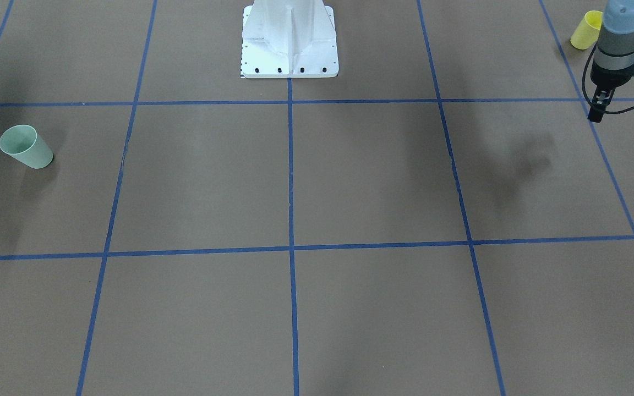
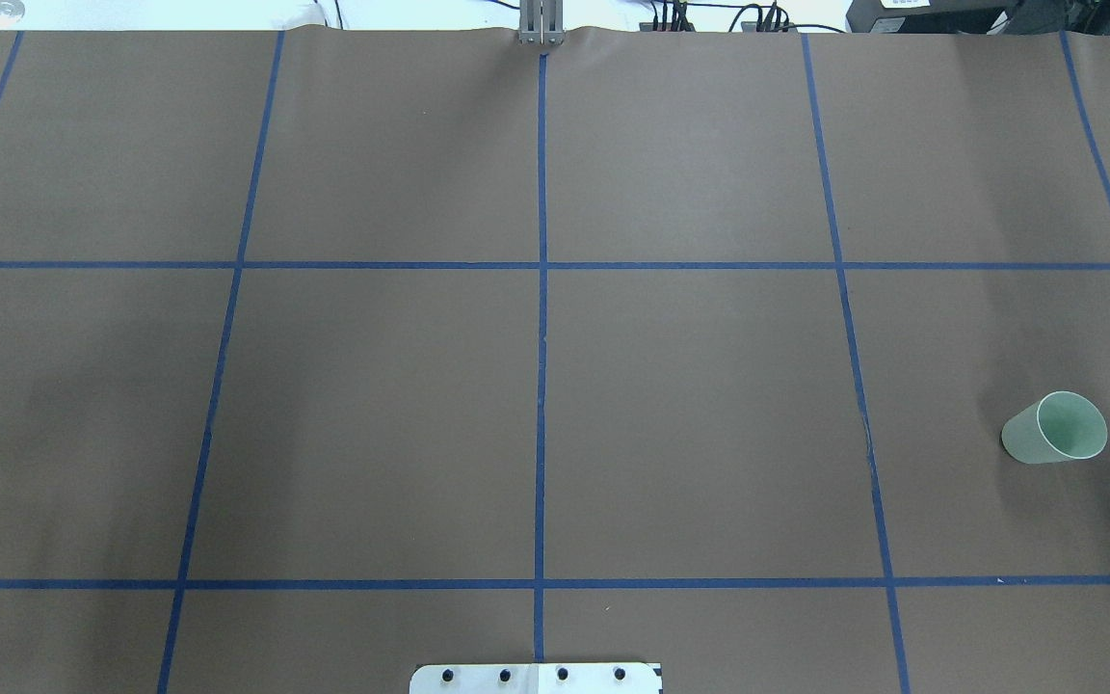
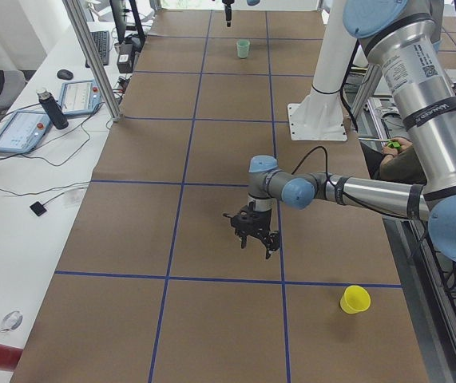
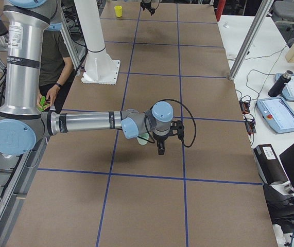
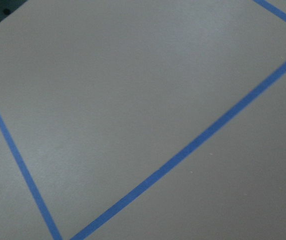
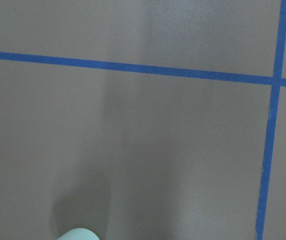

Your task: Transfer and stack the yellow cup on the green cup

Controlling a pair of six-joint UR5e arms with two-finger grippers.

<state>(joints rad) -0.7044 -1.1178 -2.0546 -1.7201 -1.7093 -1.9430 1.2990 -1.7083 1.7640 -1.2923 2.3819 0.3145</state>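
Observation:
The yellow cup (image 1: 586,30) stands upright near the robot's side of the table, on its left; it also shows in the exterior left view (image 3: 355,299). My left gripper (image 1: 628,102) hovers beside it, a little further out over the table. Its jaws are apart and empty. The green cup (image 2: 1056,429) stands upright at the far right of the table and also shows in the front-facing view (image 1: 25,147). My right gripper (image 4: 160,148) hangs just beyond it. Only a black bit shows at the overhead view's right edge, but the gripper is open. The cup's rim (image 6: 77,234) peeks in at the bottom of the right wrist view.
The brown table (image 2: 690,414) carries a grid of blue tape lines. The white robot base (image 1: 289,41) stands at the middle of the robot's side. Tablets, a bottle and cables lie on side benches (image 3: 36,120) past the table's far edge.

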